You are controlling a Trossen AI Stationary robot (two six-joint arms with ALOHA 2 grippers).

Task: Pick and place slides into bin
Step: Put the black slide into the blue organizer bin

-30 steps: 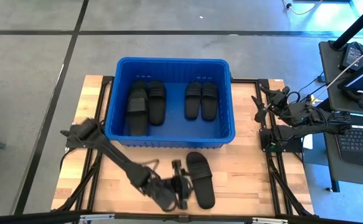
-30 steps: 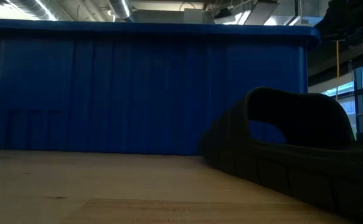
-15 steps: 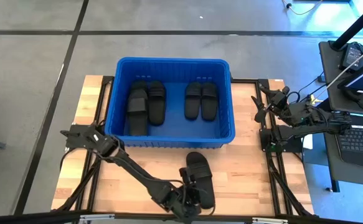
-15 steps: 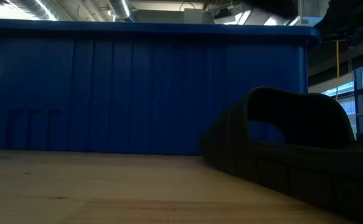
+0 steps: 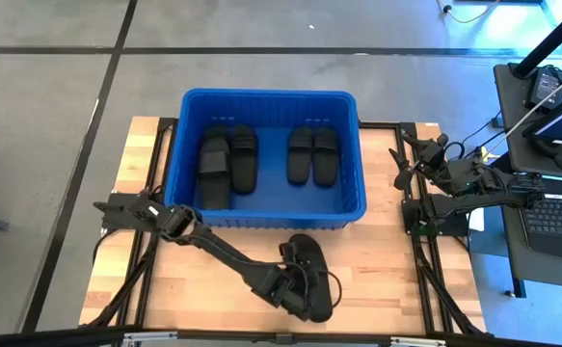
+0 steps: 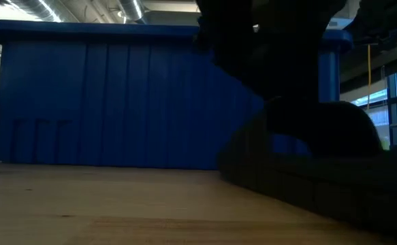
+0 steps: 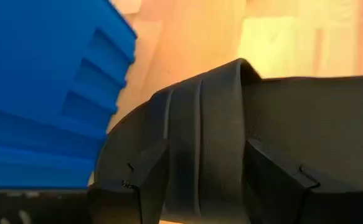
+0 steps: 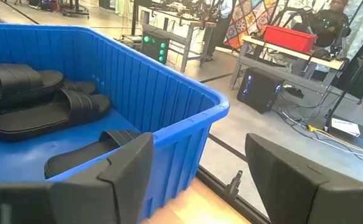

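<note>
Blue plastic walls of the bin (image 5: 266, 100) hold most of the work: at least four slides lie inside it, a stacked group (image 5: 226, 157) toward its left wall, where a fifth may sit on top though I cannot tell, and a neat pair (image 5: 312, 154) toward its right. One slide (image 5: 311, 276) remains out on the table (image 5: 387, 265), near the front edge and just in front of the bin's front wall, lying a little askew.

The left gripper (image 7: 206, 174) is down over this slide, its fingers (image 7: 147, 180) standing apart on either side of the strap; the wrist view shows them straddling it, not yet clamped. The right gripper (image 8: 197, 180) waits with fingers apart beside the table's right edge, just outside the bin's right wall, holding nothing.

By my reading, the task is near its end: this slide needs gripping, lifting over the rim and dropping inside.
</note>
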